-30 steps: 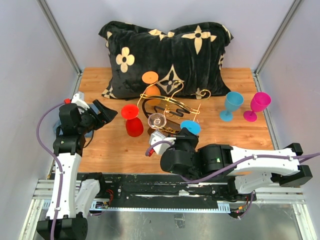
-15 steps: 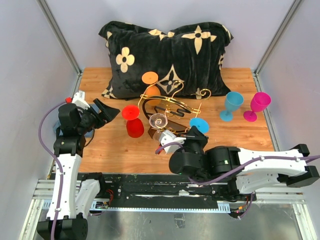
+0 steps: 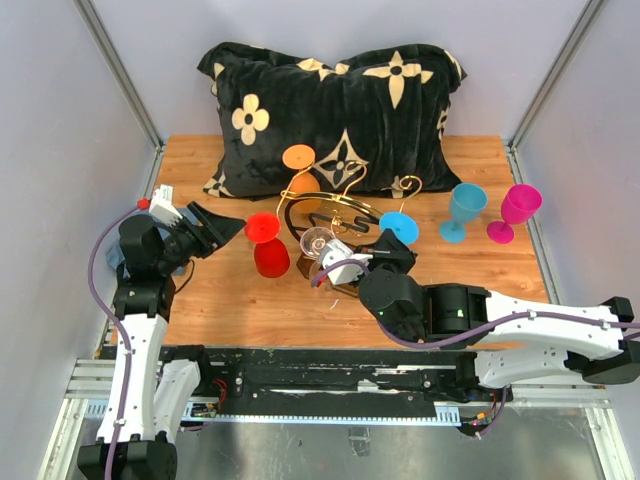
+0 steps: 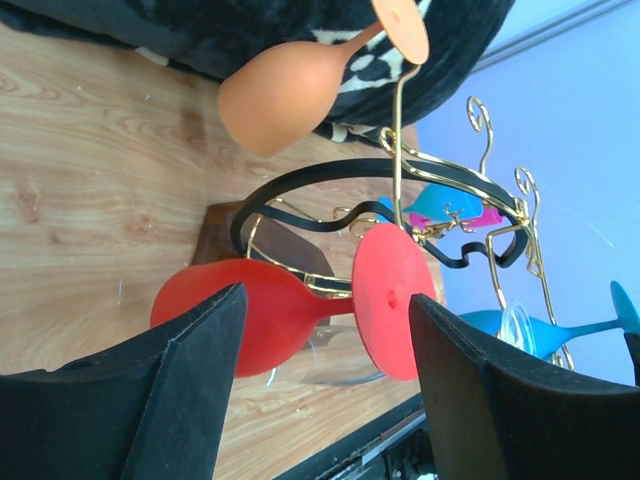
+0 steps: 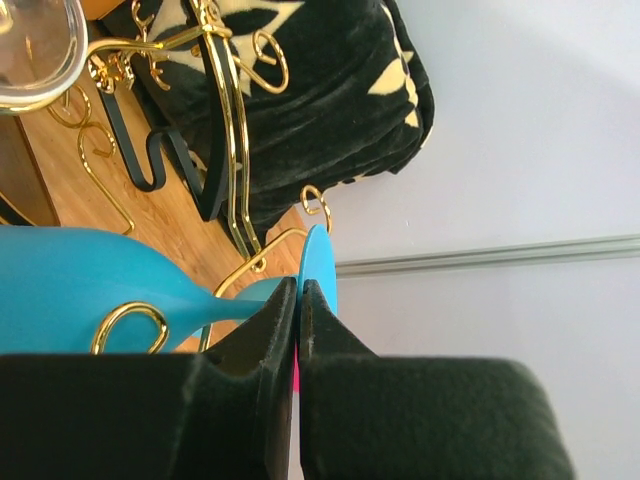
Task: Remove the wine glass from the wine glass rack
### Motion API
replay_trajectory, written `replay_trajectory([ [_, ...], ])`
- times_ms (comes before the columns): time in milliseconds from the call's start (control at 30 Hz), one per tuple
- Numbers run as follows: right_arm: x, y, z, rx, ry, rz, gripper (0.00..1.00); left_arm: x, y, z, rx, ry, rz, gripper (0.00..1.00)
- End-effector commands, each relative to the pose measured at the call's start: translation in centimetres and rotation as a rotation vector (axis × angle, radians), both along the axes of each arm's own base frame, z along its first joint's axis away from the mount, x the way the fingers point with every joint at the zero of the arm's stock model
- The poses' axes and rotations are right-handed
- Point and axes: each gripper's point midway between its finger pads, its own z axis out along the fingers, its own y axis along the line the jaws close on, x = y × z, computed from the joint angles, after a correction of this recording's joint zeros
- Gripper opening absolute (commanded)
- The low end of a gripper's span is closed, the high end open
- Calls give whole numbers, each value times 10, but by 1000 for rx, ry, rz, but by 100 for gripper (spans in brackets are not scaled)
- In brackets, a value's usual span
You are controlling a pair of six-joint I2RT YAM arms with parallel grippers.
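Blue glass, likely light stiff plastic and slippery, sits among gold wires of the rack; right pincer is clenched on its thin stem beside the foot. Left pincer gapes, empty.

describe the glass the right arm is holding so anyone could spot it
Find the black pillow; just in front stands the gold rack. The blue glass hangs at the rack's right side, stem between the jaws of the right gripper. The other blue glass stands upright on the table, away from the rack.

Wine glass rack on table; pillow behind.
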Motion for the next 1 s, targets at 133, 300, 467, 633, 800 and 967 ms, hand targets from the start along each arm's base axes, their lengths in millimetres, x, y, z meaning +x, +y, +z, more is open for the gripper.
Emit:
replay_trajectory([
  [133,11,4,22,86,-38,-6,1,-3,-15,14,-71,-51,-87,62],
  [300,16,7,30,109,-46,-1,1,-3,-16,1,-72,-4,-100,57],
  [467,18,9,34,105,-57,-1,1,-4,-21,-2,-107,1,-130,49],
  [633,19,9,34,104,-59,-3,1,-3,-25,-2,-135,6,-151,49],
  [800,19,8,35,113,-61,-5,1,-2,-26,3,-148,-9,-161,49],
  [967,19,9,35,120,-61,0,1,1,-31,3,-173,-11,-180,35],
])
